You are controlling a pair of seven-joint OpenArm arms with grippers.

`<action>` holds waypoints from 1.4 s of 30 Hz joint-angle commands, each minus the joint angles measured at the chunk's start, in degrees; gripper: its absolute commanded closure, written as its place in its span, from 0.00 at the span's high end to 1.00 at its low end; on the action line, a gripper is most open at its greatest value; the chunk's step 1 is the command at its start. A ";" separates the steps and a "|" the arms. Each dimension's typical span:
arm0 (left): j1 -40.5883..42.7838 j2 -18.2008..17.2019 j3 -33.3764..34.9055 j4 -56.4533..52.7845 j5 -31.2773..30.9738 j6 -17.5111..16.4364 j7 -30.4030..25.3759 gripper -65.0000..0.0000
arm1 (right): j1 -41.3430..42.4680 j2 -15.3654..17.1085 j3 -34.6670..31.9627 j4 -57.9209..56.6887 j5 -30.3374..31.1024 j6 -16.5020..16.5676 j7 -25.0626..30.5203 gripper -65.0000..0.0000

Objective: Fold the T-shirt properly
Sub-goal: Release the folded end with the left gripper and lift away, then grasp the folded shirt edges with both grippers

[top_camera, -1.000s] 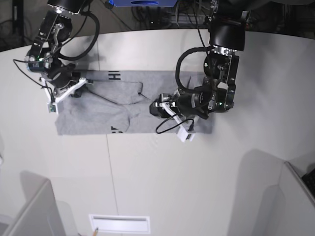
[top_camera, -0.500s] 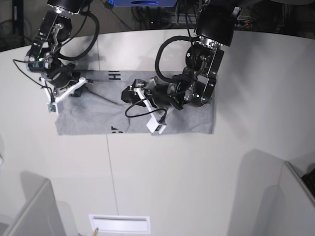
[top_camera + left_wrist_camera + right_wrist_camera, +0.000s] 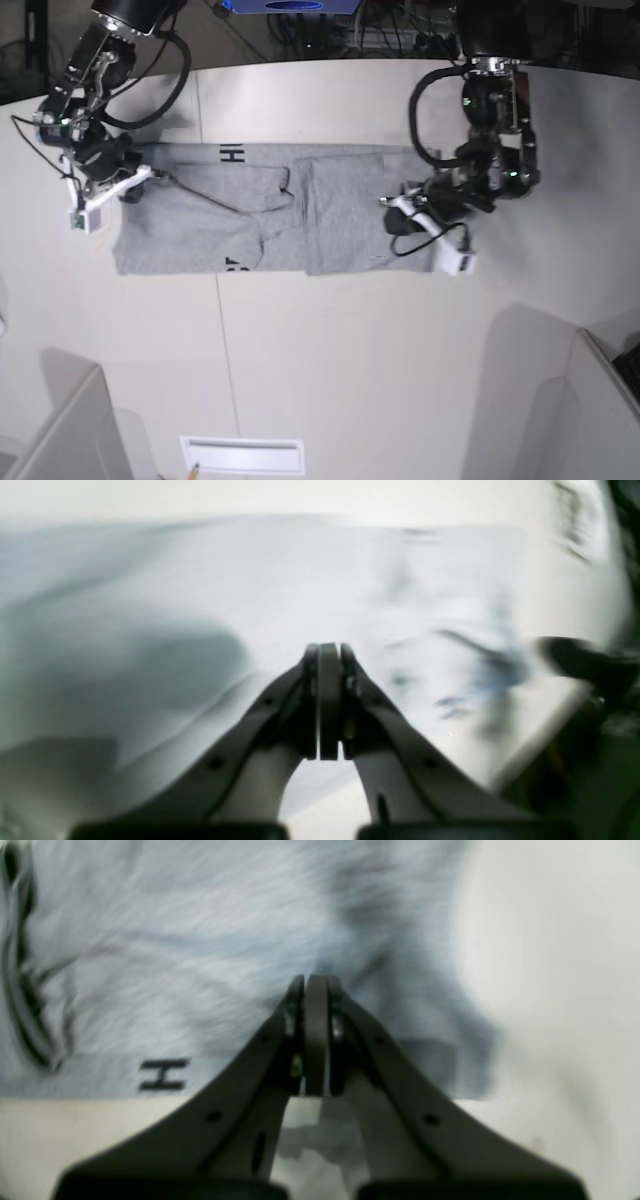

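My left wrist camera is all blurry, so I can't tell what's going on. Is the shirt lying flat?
Observer: Mostly. In the base view the T-shirt is spread out on the table, and one end is laid over it as a flap.
Operator: Where is my other arm?
Observer: The right end effector is shut. It is at the opposite end of the shirt from your arm, close to the shirt's edge.
Operator: Is there any writing on the shirt?
Observer: Yes. The right wrist view shows a black letter H right by the edge of the cloth.
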 commanded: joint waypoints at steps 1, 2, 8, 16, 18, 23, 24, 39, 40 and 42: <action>-0.24 -1.02 -3.00 2.32 -1.28 -0.21 -0.84 0.00 | 2.10 0.51 0.79 0.81 1.17 -0.12 0.21 0.00; 0.82 -1.98 -5.73 3.11 -1.28 -0.21 -0.76 0.00 | 3.24 0.60 1.67 0.81 1.17 -0.12 -0.93 0.00; 8.12 -7.88 -20.59 6.19 -1.28 -0.47 -0.84 0.00 | 11.07 5.52 2.99 -4.20 1.35 0.50 -8.32 0.72; 13.57 -10.07 -36.15 6.01 -0.66 -8.12 -1.11 0.00 | 19.60 10.80 3.07 -27.23 1.35 8.23 -4.45 0.71; 14.53 -10.60 -37.91 6.01 -0.66 -8.65 -1.20 0.00 | 21.09 11.59 3.07 -31.01 1.35 8.41 -3.92 0.72; 16.03 -10.69 -38.35 5.92 -0.57 -11.37 -1.28 0.00 | 23.55 11.85 10.81 -36.29 1.44 8.50 -5.85 0.73; 15.85 -10.69 -38.26 5.92 -0.57 -11.37 -1.28 0.00 | 23.64 11.59 11.78 -36.73 1.44 8.67 -7.17 0.73; 7.76 -7.96 -20.68 5.75 17.10 -11.37 -2.51 0.00 | 19.95 2.71 11.78 -35.59 1.44 16.50 -15.44 0.72; 7.15 -7.44 -18.92 5.57 18.50 -11.37 -3.92 0.00 | 19.95 2.09 11.78 -35.32 1.44 16.50 -16.14 0.72; 6.53 -6.82 -14.96 3.81 21.40 -11.37 -6.21 0.00 | 19.51 1.57 11.69 -35.15 1.44 16.50 -16.76 0.72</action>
